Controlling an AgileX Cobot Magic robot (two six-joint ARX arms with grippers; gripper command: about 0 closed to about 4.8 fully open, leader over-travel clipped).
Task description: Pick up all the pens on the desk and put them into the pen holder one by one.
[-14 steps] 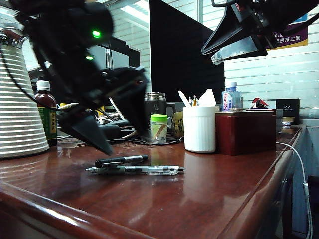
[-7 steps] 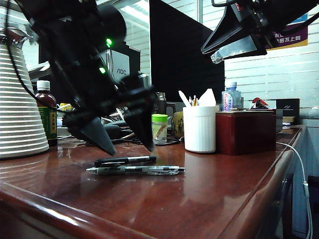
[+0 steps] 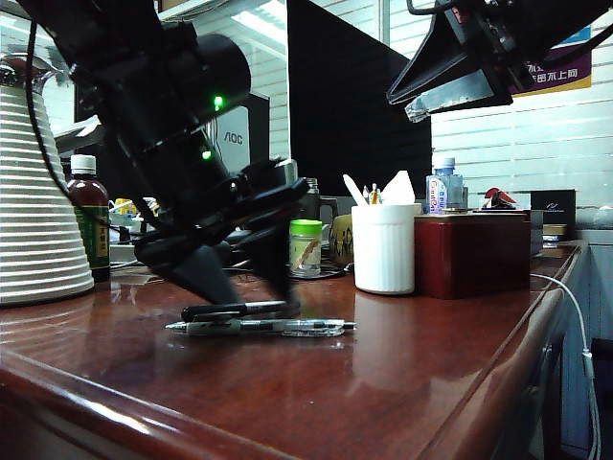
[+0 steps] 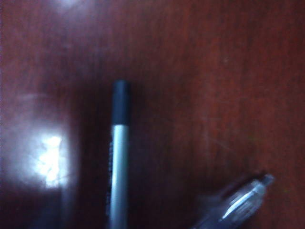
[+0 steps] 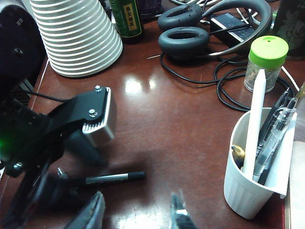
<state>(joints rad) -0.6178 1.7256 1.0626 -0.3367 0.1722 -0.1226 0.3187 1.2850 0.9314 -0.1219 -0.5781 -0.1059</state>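
Note:
On the desk (image 3: 402,383) lie two pens side by side: a black pen (image 3: 235,310) with a clip and, just in front of it, a clear-barrelled pen (image 3: 259,328). My left gripper (image 3: 251,297) is down at the desk, open, its fingers straddling the black pen. The left wrist view shows that black pen (image 4: 119,157) close up, the clear pen's end (image 4: 238,205) beside it; the fingers themselves are lost in the dark. The white ribbed pen holder (image 3: 383,247) holds a white pen (image 5: 255,119) among others. My right gripper (image 5: 138,210) hangs high above the desk, open and empty.
A dark red box (image 3: 471,254) stands right of the pen holder, and a green-lidded jar (image 3: 306,247) to its left. A white ribbed cone (image 3: 34,211), a bottle (image 3: 89,216), headphones (image 5: 190,33) with cables and a dark monitor (image 3: 354,105) line the back. The desk's rounded edge runs along front and right.
My left gripper has come down and to the right onto the black pen, and its fingers have drawn closer together. The right arm and both pens have stayed still.

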